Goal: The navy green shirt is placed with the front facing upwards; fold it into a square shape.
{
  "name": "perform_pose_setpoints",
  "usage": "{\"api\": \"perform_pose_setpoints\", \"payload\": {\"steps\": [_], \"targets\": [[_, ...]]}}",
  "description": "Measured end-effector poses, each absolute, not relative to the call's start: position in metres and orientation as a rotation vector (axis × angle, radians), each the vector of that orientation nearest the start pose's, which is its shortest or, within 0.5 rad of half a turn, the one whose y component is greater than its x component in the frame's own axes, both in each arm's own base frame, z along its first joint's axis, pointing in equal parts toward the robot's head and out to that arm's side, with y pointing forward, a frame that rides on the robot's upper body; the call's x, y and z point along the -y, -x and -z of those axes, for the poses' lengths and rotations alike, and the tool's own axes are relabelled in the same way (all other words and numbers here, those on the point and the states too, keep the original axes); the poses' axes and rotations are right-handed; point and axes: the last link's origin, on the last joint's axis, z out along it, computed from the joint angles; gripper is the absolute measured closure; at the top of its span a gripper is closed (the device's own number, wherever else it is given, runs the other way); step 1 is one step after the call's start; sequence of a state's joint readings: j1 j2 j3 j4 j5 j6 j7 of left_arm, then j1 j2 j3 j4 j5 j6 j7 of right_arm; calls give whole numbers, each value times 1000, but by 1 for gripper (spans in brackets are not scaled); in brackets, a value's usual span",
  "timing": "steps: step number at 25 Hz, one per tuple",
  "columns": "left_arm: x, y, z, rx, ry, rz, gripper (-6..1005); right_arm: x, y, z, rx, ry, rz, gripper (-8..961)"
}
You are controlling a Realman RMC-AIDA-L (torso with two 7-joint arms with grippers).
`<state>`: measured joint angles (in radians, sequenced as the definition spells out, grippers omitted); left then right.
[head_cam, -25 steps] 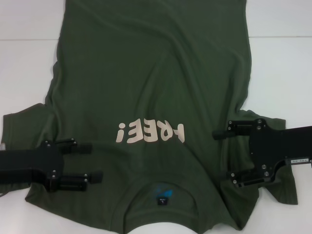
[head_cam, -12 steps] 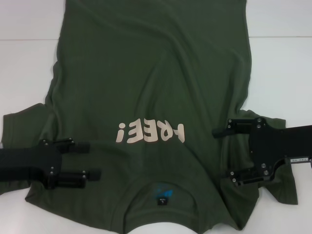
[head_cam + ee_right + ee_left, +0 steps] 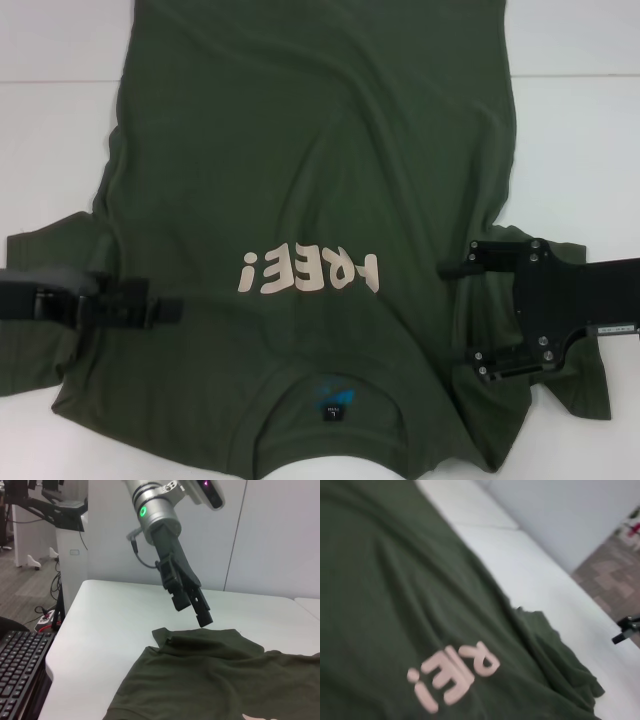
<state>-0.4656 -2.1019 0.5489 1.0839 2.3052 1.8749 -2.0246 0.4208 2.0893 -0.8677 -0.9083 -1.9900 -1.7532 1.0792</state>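
Note:
The navy green shirt [image 3: 320, 150] lies flat and front up on the white table, with its collar nearest me. The pale "FREE!" lettering [image 3: 308, 272] and the dark neck label [image 3: 329, 410] show. My left gripper [image 3: 170, 310] is turned on its side over the shirt's left sleeve. In the right wrist view it [image 3: 202, 615] hangs just above the sleeve's edge, and the shirt [image 3: 210, 680] lies below. My right gripper [image 3: 458, 316] is open over the right shoulder, with one finger on either side of the sleeve seam. The left wrist view shows the shirt [image 3: 395, 605] and the lettering [image 3: 452, 677].
Bare white table [image 3: 580, 130] lies on both sides of the shirt, and the table's edge [image 3: 75, 630] is near the left sleeve. A keyboard [image 3: 20, 670] sits lower, beyond that edge. The right sleeve is bunched into folds [image 3: 560, 655].
My left gripper has drawn back to the left and rolled its wrist, so one dark bar shows where two fingers did. My right gripper and the shirt have not moved.

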Motion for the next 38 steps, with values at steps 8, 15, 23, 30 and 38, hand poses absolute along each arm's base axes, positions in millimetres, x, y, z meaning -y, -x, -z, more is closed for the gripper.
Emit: {"api": "perform_pose_setpoints", "payload": {"steps": [8,15,23,30,38], "targets": [[-294,263,-76,1648,2463,96,91,-293,-254,-13,102,2899,-578,97],[-296,264,-97,1822,2191,-56,92,-292,-258,-16,91,2895,-555,97],[-295,273,-100,1908,1974,-324,91,-291,-259,-14,90,2926,-528,97],[-302,276,-99,1862,1934,-368,91,-289,-257,-11,98,2953,-524,97],[-309,290,-84,1867,1935,-403,92,-291,-255,-10,110,2960,-527,97]]}}
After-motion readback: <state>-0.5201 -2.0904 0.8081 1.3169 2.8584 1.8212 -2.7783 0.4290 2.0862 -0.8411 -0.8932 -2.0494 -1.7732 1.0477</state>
